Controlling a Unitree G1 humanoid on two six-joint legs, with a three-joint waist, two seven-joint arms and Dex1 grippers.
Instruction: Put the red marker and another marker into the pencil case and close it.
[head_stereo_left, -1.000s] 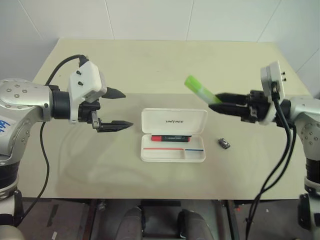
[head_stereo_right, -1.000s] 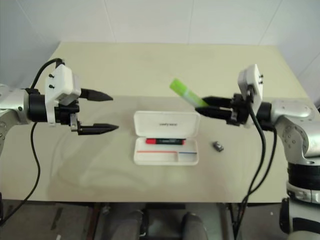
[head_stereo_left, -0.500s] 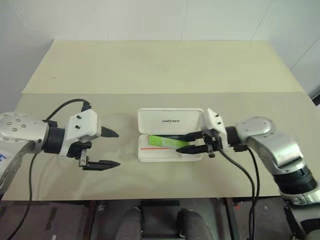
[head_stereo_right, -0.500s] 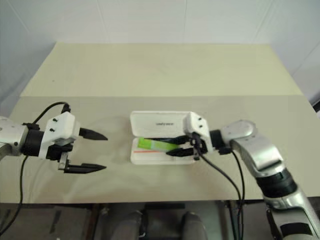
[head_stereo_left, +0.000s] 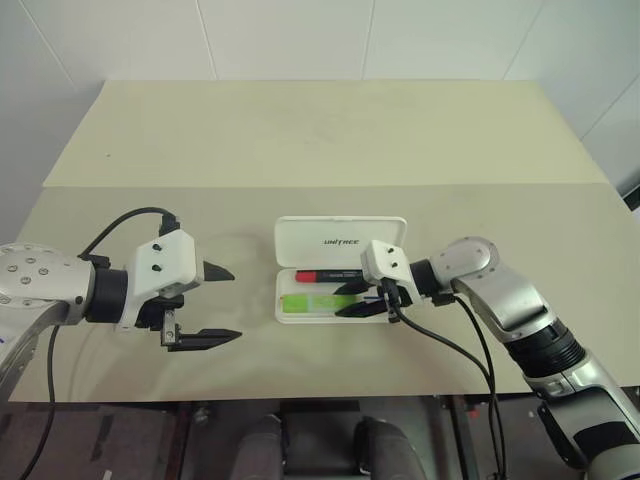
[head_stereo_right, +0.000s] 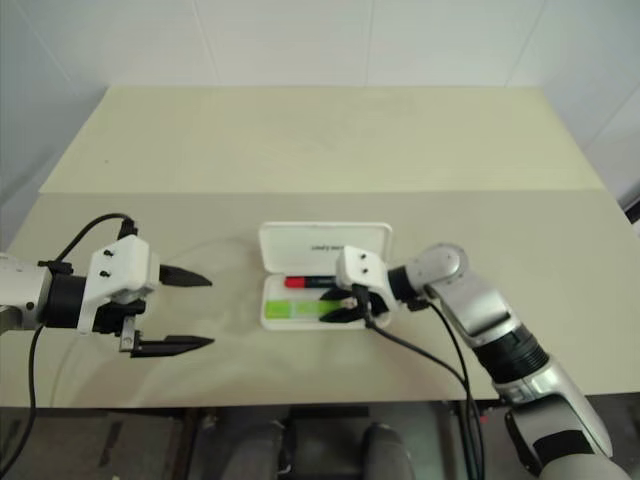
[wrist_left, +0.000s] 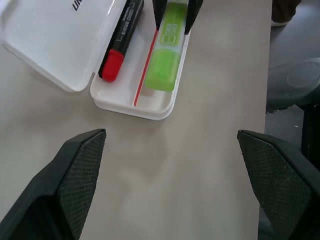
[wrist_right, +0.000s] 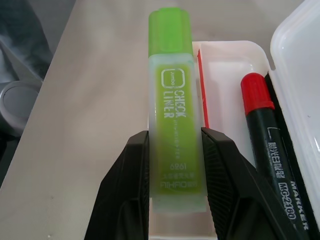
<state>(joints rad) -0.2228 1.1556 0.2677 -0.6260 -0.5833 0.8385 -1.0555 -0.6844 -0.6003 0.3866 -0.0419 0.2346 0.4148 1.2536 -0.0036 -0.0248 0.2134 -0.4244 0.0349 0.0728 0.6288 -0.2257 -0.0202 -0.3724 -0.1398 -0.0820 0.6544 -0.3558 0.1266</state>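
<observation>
- The desk (head_stereo_left: 330, 140) is a pale, bare surface carrying the pencil case (head_stereo_left: 340, 241), which lies open near the front edge with its lid laid back flat.
- The left end effector (head_stereo_left: 222, 305) hangs off to the case's left, well apart from it, fingers spread wide and holding nothing.
- The right end effector (head_stereo_left: 353, 298) reaches in over the case's right end, its fingers closed on the green highlighter (wrist_right: 173, 115), gripping the body near one end.
- The highlighter lies lengthwise over the front compartment, seemingly down in the tray, or all but.
- The red marker (head_stereo_left: 327, 275) already rests in the rear compartment beside the lid hinge, parallel to the highlighter.
- To finish this placement well, I judge the highlighter should be level and fully inside the rim before the fingers part, then withdrawn straight so the case is not dragged; otherwise the lid may foul on a raised end.
</observation>
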